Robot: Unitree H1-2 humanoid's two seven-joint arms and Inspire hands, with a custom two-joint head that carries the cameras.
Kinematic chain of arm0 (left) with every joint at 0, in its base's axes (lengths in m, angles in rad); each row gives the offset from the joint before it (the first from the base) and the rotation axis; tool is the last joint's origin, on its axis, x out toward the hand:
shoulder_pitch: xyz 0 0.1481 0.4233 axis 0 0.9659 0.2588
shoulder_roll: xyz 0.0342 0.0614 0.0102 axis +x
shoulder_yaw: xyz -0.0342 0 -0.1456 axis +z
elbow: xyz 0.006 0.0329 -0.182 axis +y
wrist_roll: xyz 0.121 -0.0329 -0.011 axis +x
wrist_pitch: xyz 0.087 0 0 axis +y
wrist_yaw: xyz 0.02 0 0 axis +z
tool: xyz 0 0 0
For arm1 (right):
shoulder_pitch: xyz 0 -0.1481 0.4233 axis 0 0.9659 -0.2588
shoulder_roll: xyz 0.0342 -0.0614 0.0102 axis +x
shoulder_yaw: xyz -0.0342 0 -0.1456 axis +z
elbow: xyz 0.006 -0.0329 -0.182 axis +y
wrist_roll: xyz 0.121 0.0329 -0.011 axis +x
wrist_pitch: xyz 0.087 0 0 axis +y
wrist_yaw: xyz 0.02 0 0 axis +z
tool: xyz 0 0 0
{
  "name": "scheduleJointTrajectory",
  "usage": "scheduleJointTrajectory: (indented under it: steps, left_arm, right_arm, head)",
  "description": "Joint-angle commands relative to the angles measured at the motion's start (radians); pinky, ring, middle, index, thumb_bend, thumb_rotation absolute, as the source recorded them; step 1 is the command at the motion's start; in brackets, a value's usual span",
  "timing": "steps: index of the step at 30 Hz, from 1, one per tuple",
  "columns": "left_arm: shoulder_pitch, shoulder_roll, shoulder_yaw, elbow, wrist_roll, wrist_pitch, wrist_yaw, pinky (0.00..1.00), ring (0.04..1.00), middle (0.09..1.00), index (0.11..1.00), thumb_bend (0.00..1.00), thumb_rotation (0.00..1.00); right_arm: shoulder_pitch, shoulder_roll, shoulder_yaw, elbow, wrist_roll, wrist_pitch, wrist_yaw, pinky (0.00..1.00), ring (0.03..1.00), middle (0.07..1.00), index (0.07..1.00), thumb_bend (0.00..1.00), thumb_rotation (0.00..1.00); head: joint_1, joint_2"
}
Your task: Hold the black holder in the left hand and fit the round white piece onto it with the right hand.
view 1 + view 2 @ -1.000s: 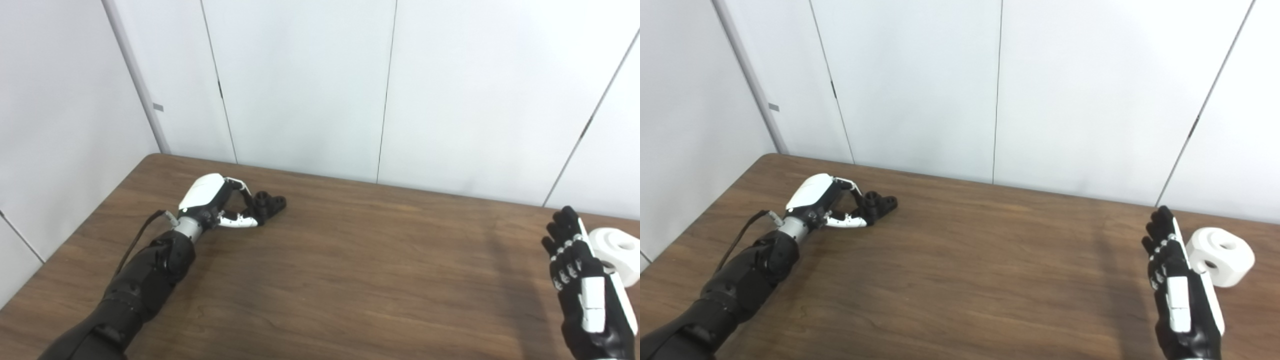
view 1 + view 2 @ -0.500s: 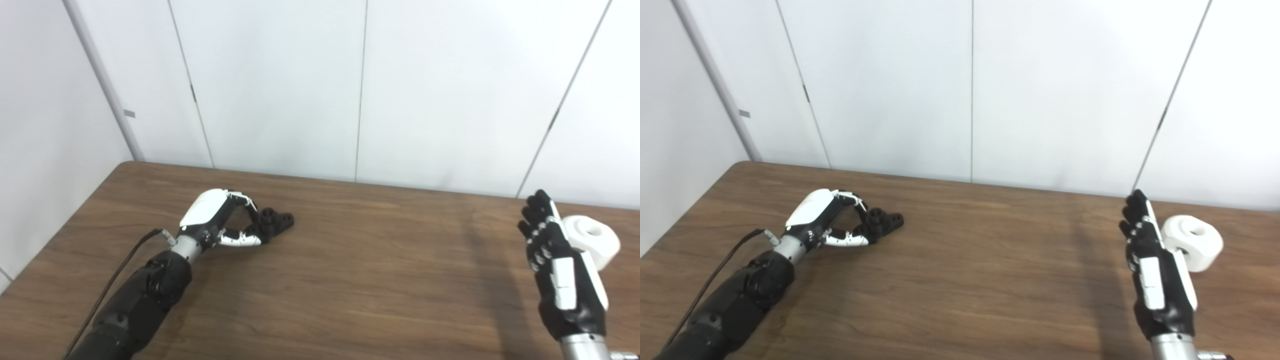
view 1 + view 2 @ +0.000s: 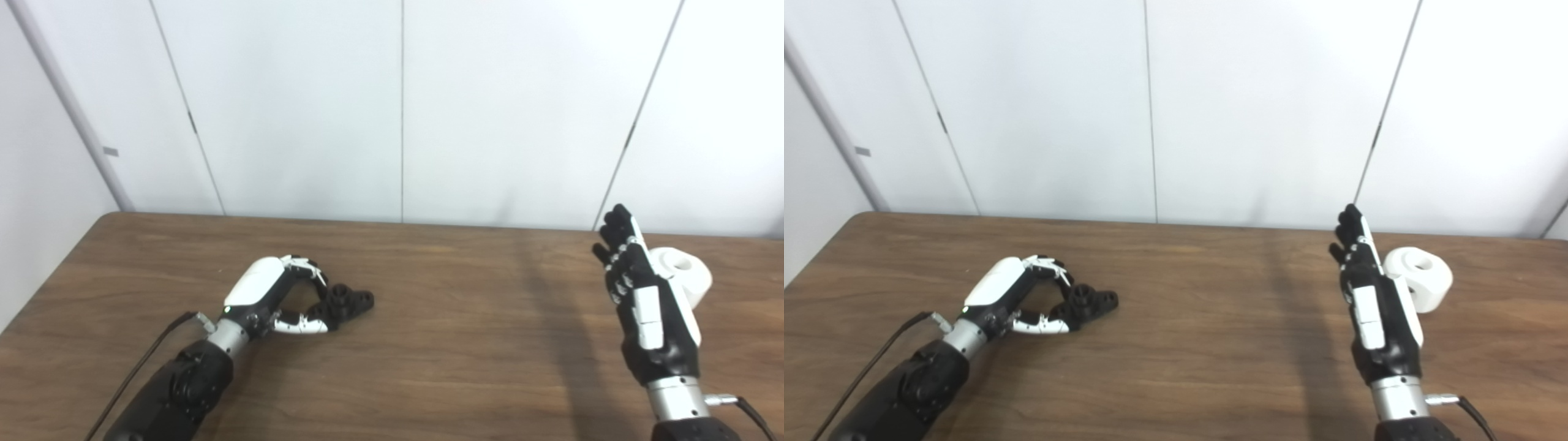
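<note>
You are looking at a brown wood-grain table (image 3: 429, 367) with both hands over it. Your left hand (image 3: 269, 300) is lying low at the left side, its fingers (image 3: 306, 269) and thumb curling around the near end of the small black plastic holder (image 3: 349, 301), which is resting on the tabletop. Your right hand (image 3: 1375, 300) is standing upright at the right side, fingers straight and held together, gripping nothing. The round white piece with a hollow top (image 3: 1424, 283) is sitting on the table just beyond that hand's back; whether they touch is unclear.
</note>
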Motion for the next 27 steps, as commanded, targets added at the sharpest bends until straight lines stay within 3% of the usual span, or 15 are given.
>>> scheduleJointTrajectory:
  steps: [1, 14, 27]
  left_arm:
    - [-0.005, -0.013, -0.009, -0.034, 0.006, -0.030, -0.014, 0.94, 0.839, 0.696, 0.485, 0.52, 0.05]
    - [0.014, -0.093, -0.057, -0.067, 0.016, -0.075, -0.035, 0.94, 0.840, 0.688, 0.484, 0.52, 0.05]
    - [0.045, -0.123, -0.084, -0.107, 0.019, -0.095, -0.060, 0.93, 0.850, 0.681, 0.482, 0.52, 0.05]
  right_arm:
    - [-0.031, 0.000, -0.003, -0.050, -0.002, -0.014, -0.010, 0.96, 0.983, 0.988, 0.990, 0.66, 0.96]
    - [-0.019, 0.013, 0.000, -0.116, -0.046, 0.036, -0.045, 0.92, 0.966, 0.973, 0.974, 0.70, 0.93]
    - [-0.001, 0.016, -0.002, -0.146, -0.073, 0.034, -0.052, 0.94, 0.973, 0.978, 0.976, 0.64, 0.96]
  head:
    - [-0.014, 0.003]
    - [-0.090, 0.013]
    - [-0.161, 0.021]
